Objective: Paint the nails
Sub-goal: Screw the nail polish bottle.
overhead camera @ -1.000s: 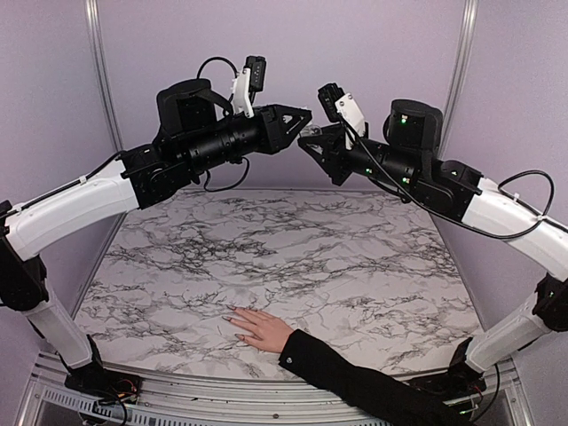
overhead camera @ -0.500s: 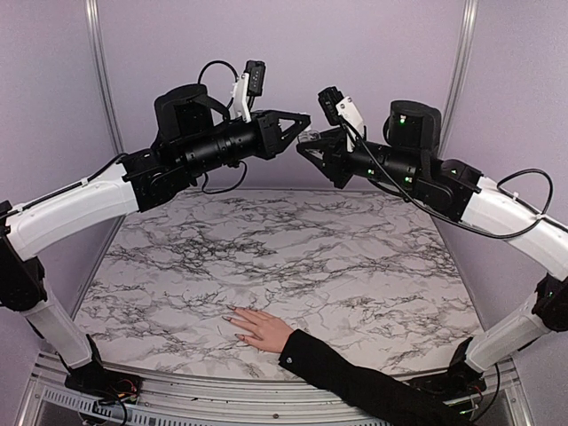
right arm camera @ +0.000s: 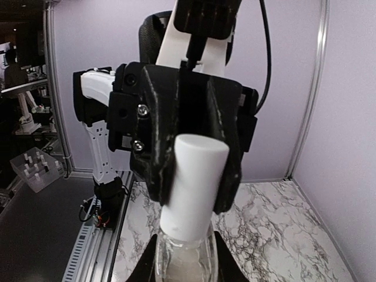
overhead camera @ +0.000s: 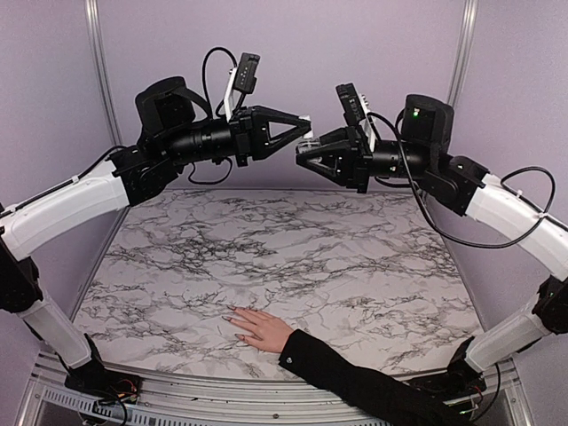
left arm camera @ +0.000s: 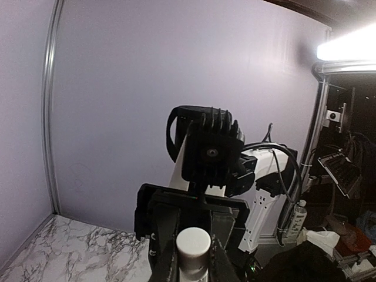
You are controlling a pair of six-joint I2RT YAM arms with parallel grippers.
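- Lilac walls [overhead camera: 355, 53] close in a white table top with black marble veining [overhead camera: 373, 266]; both arms are lifted high above its far side.
- At the near edge a pale hand [overhead camera: 262, 328] in a black sleeve [overhead camera: 355, 382] lies flat on the marble. The nails [overhead camera: 229, 310] are at its fingertips, too small to see clearly and well apart from both grippers.
- The right gripper [overhead camera: 303, 157] is clamped on a small clear glass bottle [right arm camera: 183, 258].
- The left gripper [overhead camera: 306, 130] is closed around the white cylindrical cap [right arm camera: 194, 182] of this bottle, and the cap looks a little tilted on the neck.
- Compared with one second ago, both forearms are now more level and a little higher. The left wrist has also rolled, so its camera leans more to the right.
- I think this roll is a turn of the cap, so the opening step is going on. No brush is visible and painting has not started.
- Next, the left gripper should let go of the cap, with the bottle kept upright.
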